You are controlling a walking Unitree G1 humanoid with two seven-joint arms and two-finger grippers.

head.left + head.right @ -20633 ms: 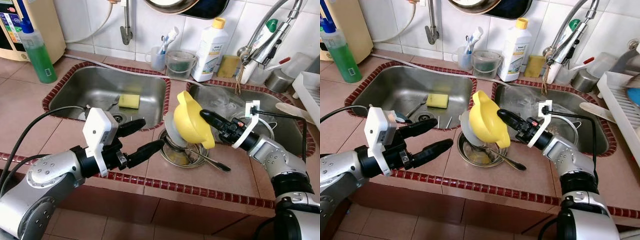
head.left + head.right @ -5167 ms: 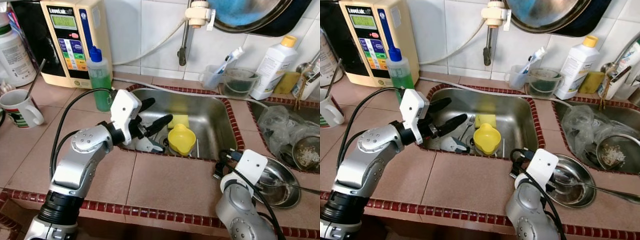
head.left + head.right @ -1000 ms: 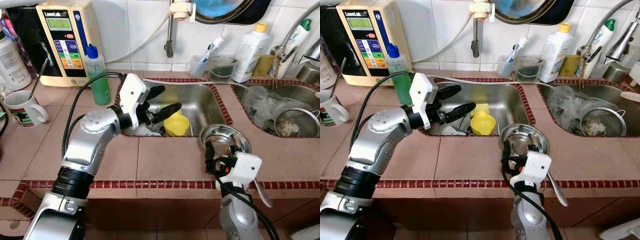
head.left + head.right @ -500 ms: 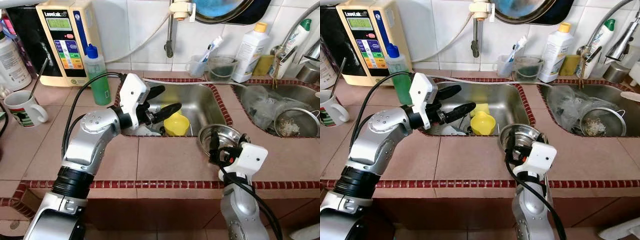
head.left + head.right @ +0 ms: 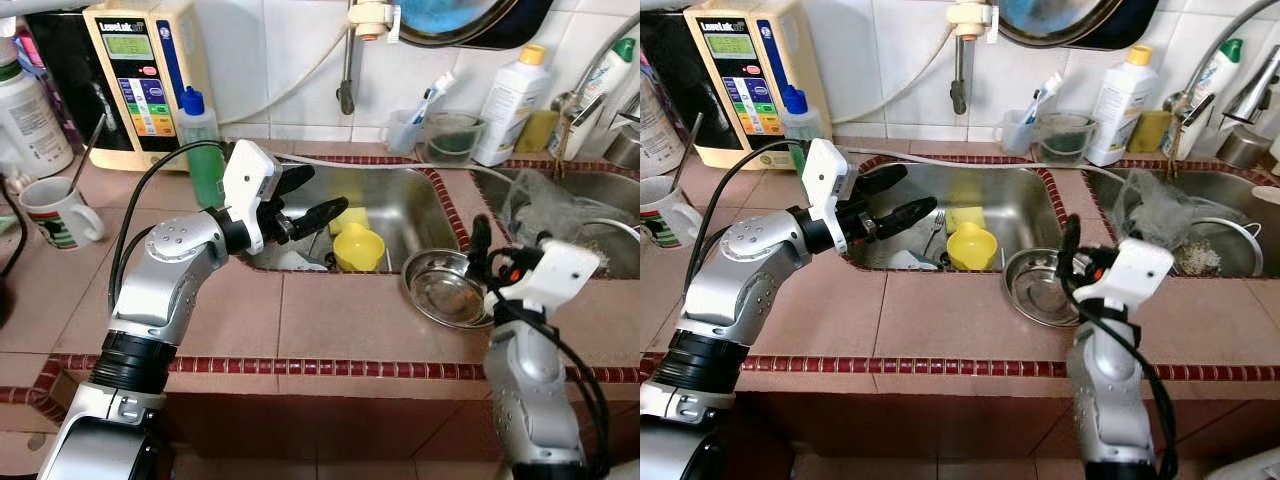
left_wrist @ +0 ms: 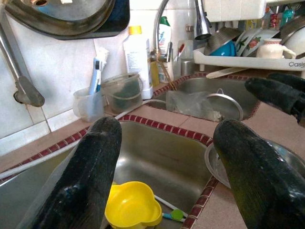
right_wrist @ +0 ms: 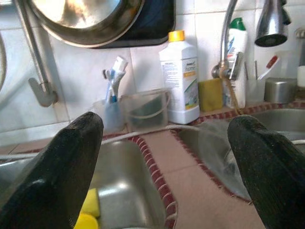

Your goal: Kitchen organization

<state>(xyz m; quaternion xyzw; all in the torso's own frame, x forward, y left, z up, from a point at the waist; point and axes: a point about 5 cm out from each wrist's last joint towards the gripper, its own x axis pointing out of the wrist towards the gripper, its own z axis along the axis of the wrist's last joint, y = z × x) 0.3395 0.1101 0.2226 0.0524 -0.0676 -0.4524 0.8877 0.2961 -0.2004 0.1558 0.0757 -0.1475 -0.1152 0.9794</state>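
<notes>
A yellow bowl (image 5: 358,248) sits upright in the left sink (image 5: 410,200), next to a yellow sponge (image 5: 351,215). My left gripper (image 5: 328,190) hovers open just above the sink's near left corner, with the yellow bowl (image 6: 133,210) below and between its fingers. A steel bowl (image 5: 445,290) rests on the tiled counter between the two sinks. My right gripper (image 5: 485,245) is raised over that bowl's right rim, open and holding nothing.
A green soap bottle (image 5: 203,140), a water filter (image 5: 140,75) and a mug (image 5: 60,212) stand at the left. A toothbrush cup (image 5: 408,125), a plastic tub (image 5: 448,135) and a white bottle (image 5: 510,90) line the back wall. The right sink (image 5: 570,215) holds a plastic bag and a strainer.
Twenty seconds ago my right gripper held the yellow bowl over the steel bowl; it now lies in the left sink. In the last second my right gripper moved off the steel bowl.
</notes>
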